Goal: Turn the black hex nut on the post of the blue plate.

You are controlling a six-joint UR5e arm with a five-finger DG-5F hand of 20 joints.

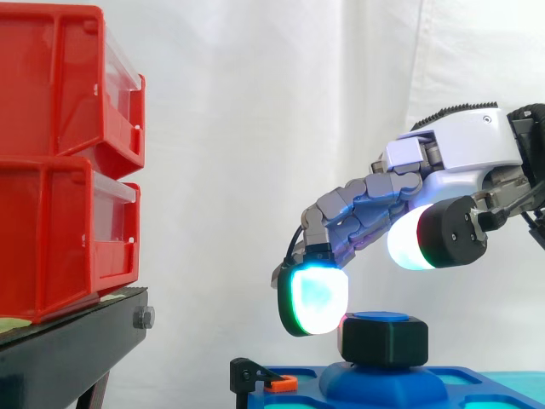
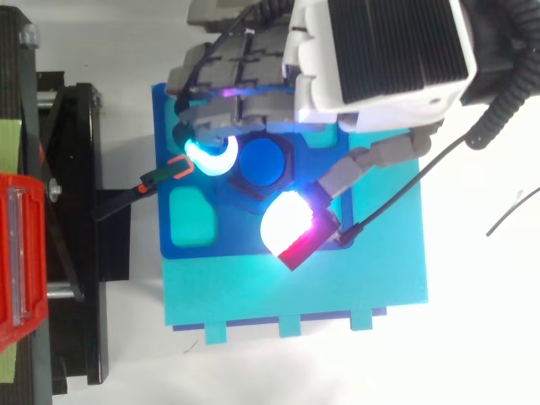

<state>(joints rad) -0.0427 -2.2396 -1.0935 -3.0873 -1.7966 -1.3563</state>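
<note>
The black hex nut [image 1: 385, 341] sits on a blue post [image 2: 263, 162] rising from the blue plate [image 1: 477, 388]. My hand [image 1: 460, 149] reaches in from the right and hovers over it, fingers bent downward. A cyan-glowing fingertip [image 1: 311, 298] hangs right at the nut's left side, close to or just touching it. The thumb's white pad [image 1: 415, 239] stays above the nut and apart from it. From above, the fingertip [image 2: 211, 156] and the thumb [image 2: 287, 224] flank the nut [image 2: 245, 187] without closing on it.
Two stacked red bins [image 1: 60, 153] stand on a black stand [image 1: 77, 341] to the left. An orange and black clip [image 2: 173, 171] sits at the plate's left edge. The plate rests on a lighter cyan base [image 2: 337, 287] and has a shallow pocket [image 2: 192, 218].
</note>
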